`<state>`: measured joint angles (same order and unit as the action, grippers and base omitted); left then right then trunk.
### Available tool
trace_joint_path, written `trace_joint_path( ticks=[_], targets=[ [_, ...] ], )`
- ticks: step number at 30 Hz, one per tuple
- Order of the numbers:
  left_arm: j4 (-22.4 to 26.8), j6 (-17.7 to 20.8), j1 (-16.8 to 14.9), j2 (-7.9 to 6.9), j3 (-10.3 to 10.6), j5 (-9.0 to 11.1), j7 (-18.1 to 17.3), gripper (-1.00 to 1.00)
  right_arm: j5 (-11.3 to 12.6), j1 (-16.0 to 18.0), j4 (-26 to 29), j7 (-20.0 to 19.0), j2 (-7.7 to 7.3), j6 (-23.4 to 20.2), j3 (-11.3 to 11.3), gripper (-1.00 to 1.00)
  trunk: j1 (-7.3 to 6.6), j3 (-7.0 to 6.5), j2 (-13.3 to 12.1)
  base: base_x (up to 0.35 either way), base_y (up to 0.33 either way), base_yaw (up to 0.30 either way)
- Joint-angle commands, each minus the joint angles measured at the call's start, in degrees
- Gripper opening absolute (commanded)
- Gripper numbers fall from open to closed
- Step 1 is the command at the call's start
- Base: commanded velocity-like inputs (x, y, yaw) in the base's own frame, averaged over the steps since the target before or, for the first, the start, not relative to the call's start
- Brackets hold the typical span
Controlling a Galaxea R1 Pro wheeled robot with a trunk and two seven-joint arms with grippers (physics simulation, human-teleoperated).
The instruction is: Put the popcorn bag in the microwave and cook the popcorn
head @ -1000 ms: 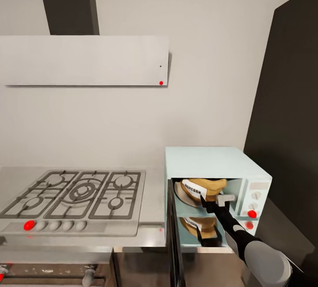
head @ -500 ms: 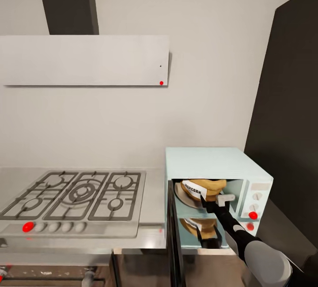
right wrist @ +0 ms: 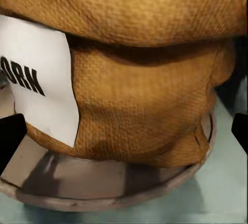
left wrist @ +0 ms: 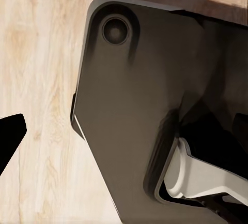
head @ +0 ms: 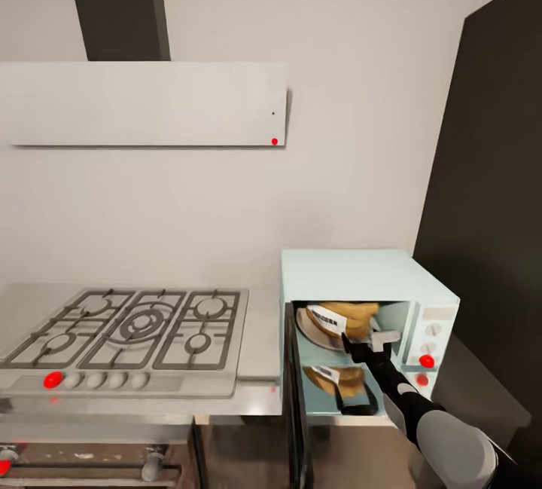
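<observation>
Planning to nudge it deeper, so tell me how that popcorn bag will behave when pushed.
The popcorn bag looks like soft woven cloth with sagging folds, so it will probably dent rather than slide stiffly. Sitting on the round plate, it may turn with it.

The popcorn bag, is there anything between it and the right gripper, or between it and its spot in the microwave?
Nothing visible. The popcorn bag already sits on the round plate inside the microwave, whose door hangs open. The right gripper is at the opening just in front of the bag, fingers spread to either side of it.
</observation>
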<state>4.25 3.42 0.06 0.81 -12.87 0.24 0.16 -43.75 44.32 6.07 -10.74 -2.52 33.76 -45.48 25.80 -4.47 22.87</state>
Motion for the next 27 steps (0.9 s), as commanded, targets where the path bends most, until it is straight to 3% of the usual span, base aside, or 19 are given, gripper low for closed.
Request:
trace_joint_path(
  ticks=[1, 27],
  targets=[
    [0.14, 0.36, 0.02, 0.05, -0.31, 0.02, 0.02, 1.0, 0.0, 0.04, -0.01, -0.51, -0.02, 0.1, -0.48, 1.0, -0.01, 0.03, 0.05, -0.33, -0.005, 0.0],
    [0.14, 0.35, 0.02, 0.33, -0.31, 0.02, 0.02, 1.0, 0.02, -0.03, -0.1, -0.58, -0.03, 0.51, -0.1, 1.0, -0.01, 0.03, 0.05, -0.337, 0.0, 0.0]
  ],
)
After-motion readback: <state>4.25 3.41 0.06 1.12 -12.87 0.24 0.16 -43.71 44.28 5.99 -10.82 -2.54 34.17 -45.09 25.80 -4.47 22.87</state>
